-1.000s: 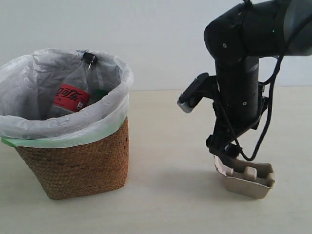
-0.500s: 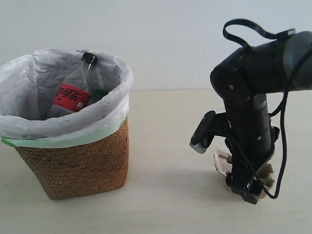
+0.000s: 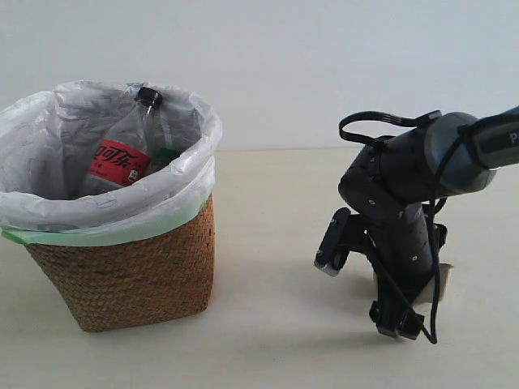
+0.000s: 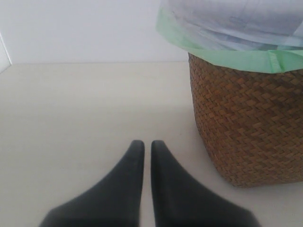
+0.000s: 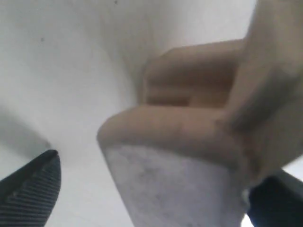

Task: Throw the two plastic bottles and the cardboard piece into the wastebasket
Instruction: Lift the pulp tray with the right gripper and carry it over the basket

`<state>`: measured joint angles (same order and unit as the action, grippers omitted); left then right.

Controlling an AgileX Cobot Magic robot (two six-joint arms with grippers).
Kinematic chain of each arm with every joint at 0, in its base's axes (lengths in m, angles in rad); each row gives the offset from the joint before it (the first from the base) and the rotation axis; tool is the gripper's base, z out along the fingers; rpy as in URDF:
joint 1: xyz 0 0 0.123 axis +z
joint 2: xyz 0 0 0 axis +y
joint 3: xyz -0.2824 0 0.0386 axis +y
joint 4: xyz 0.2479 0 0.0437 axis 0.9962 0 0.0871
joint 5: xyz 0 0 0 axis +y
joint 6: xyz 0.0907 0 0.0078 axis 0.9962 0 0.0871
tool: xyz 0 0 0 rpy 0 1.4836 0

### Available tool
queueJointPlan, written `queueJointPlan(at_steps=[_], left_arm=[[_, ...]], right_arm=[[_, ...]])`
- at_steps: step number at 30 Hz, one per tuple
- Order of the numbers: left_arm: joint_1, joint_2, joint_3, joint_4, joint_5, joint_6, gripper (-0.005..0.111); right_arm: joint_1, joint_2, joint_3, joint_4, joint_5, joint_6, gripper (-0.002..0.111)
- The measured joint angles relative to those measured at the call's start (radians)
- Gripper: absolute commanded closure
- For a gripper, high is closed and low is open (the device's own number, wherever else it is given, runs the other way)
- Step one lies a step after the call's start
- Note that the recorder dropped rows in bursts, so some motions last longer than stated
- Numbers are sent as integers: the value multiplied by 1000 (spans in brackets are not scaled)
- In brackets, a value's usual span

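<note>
The cardboard piece [image 5: 189, 142] sits on the surface [image 3: 276, 340] at the right side, well apart from the wastebasket [image 3: 130, 267]. From the outside camera only a small pale corner of it [image 3: 443, 274] peeks out behind the bent black right arm [image 3: 397, 203], which is down low over it. Up close, the bumpy cardboard is between the two fingers of the right claw [image 5: 158, 175]. The fingers are wide apart, one on each side, and there is a gap between the ribbed finger [image 5: 33, 187] and the cardboard. The wastebasket stands on the left, with a white bag [image 3: 97, 211] folded over its rim. The tall bottle with the red label [image 3: 122, 158] leans inside it, black cap up. A bit of green from the short bottle [image 3: 166, 156] shows just beside it. The left claw [image 4: 147, 161] is low over the surface near the basket, its two dark fingers together with only a thin slit between them, holding nothing.
</note>
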<state>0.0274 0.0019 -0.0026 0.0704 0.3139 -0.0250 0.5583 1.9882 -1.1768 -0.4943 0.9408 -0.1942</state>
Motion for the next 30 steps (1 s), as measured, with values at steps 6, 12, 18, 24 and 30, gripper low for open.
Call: queueJointPlan(at_steps=[6, 12, 18, 24, 30], left_arm=[[0, 0, 0, 0, 0, 0, 102], [0, 0, 0, 0, 0, 0, 102], [0, 0, 0, 0, 0, 0, 102], [0, 0, 0, 0, 0, 0, 102], [0, 0, 0, 0, 0, 0, 102]], right_arm=[[0, 0, 0, -2, -57, 33, 59], [0, 1, 0, -32, -83, 51, 108], [0, 2, 0, -84, -37, 94, 108], [0, 2, -64, -176, 49, 209, 108], [0, -33, -139, -342, 172, 355, 108]])
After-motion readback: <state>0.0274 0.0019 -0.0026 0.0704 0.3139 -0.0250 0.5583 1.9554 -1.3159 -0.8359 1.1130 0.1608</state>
